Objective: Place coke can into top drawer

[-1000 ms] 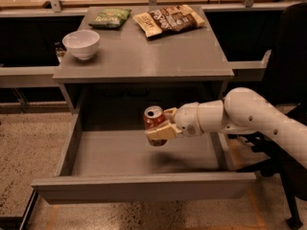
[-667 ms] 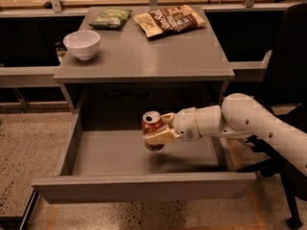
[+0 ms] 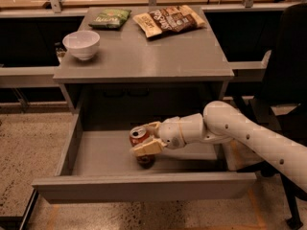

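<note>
The top drawer (image 3: pixel 144 186) is pulled open below the grey table (image 3: pixel 144 56). The coke can (image 3: pixel 139 137), red with a silver top, stands upright low inside the drawer, at or just above its floor near the middle. My gripper (image 3: pixel 147 139) reaches in from the right on a white arm. Its tan fingers (image 3: pixel 148 147) are open around the can's sides, and the can's lower part is hidden behind the front finger.
A white bowl (image 3: pixel 81 44) stands at the table's left. A green chip bag (image 3: pixel 109 18) and a brown snack bag (image 3: pixel 169 19) lie at the back. A black chair (image 3: pixel 288 71) stands to the right of the drawer.
The gripper has carried the can lower into the drawer and slightly left. The can is no longer held.
</note>
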